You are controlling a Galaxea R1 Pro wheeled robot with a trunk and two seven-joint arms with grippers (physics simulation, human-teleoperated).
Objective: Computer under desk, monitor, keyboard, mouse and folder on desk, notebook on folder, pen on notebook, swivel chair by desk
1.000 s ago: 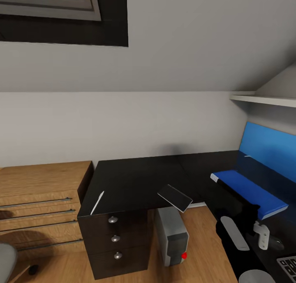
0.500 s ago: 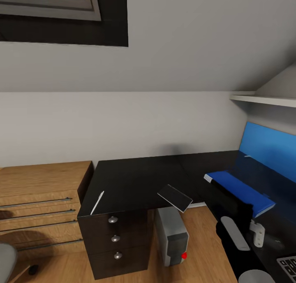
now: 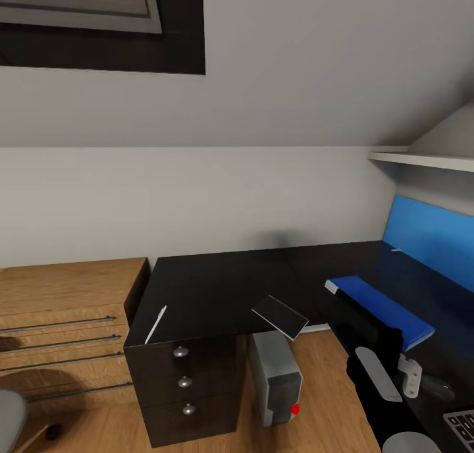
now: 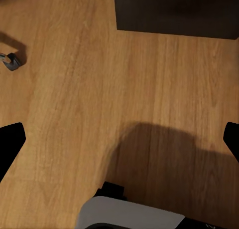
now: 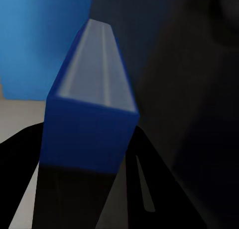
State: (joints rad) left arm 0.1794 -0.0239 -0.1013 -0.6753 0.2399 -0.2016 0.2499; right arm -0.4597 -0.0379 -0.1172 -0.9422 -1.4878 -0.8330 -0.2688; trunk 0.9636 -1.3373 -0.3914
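Two arms are in play. Left side, head view: a light wooden low cabinet (image 3: 66, 308) stands against the grey wall, touching the end of the desk (image 3: 217, 282). On the black desk top near its left front edge lies the pen (image 3: 156, 324), above the dark three-drawer unit (image 3: 184, 387). Further right, the notebook (image 3: 280, 317) lies tilted, overhanging the front edge of the desk, with the computer (image 3: 275, 377) on the wooden floor (image 3: 322, 380) below it, under the desk. In the left wrist view, the left gripper (image 4: 119, 139) hangs over bare floor with its fingers spread wide and nothing between them. Right of the notebook, the folder (image 3: 382, 308) is held over the desk's right wing, its white-and-black spine end pointing towards the notebook. The right gripper (image 3: 378, 338) is at the folder's near long edge; in the right wrist view its dark fingers (image 5: 144, 189) stand on either side of the folder's (image 5: 92, 129) blue edge, clamped on it. At the far right, a blue panel (image 3: 431, 232) rises behind the desk, and a keyboard (image 3: 463, 425) corner lies at the lower right edge.
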